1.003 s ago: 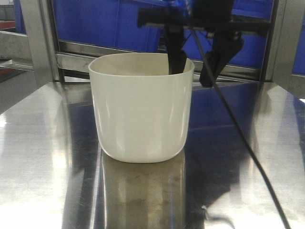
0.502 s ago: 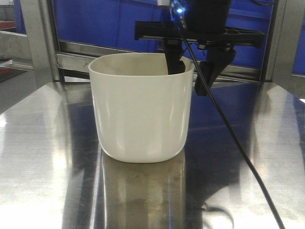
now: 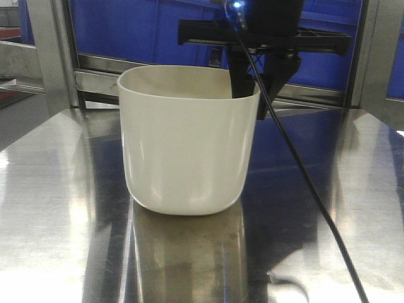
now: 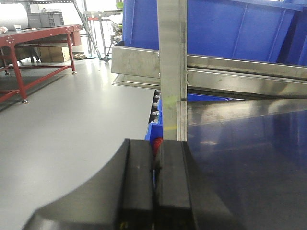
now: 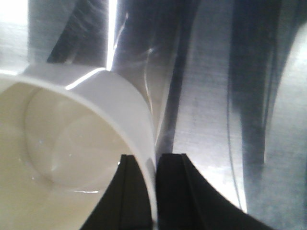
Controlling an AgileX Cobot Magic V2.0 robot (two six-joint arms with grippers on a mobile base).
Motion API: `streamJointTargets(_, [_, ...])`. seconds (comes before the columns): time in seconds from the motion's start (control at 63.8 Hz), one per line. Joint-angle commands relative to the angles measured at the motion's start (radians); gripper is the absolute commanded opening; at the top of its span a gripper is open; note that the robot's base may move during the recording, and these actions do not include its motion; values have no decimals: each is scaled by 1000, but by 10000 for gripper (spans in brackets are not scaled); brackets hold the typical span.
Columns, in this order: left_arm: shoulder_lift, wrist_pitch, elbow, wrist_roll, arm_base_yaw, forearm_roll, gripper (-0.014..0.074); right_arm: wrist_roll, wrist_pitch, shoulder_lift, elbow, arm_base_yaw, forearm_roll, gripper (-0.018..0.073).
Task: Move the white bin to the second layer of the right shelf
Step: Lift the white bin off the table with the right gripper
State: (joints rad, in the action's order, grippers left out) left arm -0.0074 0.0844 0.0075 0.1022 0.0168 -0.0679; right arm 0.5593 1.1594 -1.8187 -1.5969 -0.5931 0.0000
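Note:
The white bin stands upright on the mirror-like steel tabletop, empty inside. My right gripper comes down from above at its right rim. One finger is inside the bin, the other outside, and they are shut on the wall. In the right wrist view the bin's thin wall runs between the two black fingers of the right gripper. My left gripper is shut with nothing in it, by the table's left edge. The right shelf second layer is out of view.
Blue ribbed crates sit on a steel rack rail behind the table. A black cable hangs from the right arm across the tabletop. A steel upright post stands ahead of the left gripper. A red bench stands across the grey floor.
The right gripper's outer finger has moved in and the jaws have shut on the bin's right wall. The bin's rim has shifted slightly upward in view.

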Motion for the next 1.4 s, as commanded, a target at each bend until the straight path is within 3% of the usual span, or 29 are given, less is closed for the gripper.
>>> streamJointTargets(0.0, [-13,-84,37,-3,4,-6,85,-26,-7,84,-36,2,0,57])
streamJointTargets(0.157, [-13,-84,37,-3,4,-6,85,-60,-3,152,-14,6,-35,57])
streamJointTargets(0.376, [-13,-84,37,-3,4,-6,85,-60,-17,335,197,60,-80,57])
streamJointTargets(0.517, [-13,-84,37,-3,4,-6,85,-92,-51,466,346,136,-82,57])
streamJointTargets(0.831, [-13,-84,37,-3,4,-6,85,-309,-129,760,587,367,-78,57])
streamJointTargets(1.129, [-13,-84,37,-3,4,-6,85,-477,-151,958,748,620,29,57])
streamJointTargets(1.379, [-13,-84,37,-3,4,-6,85,-481,-155,1050,804,649,41,57])
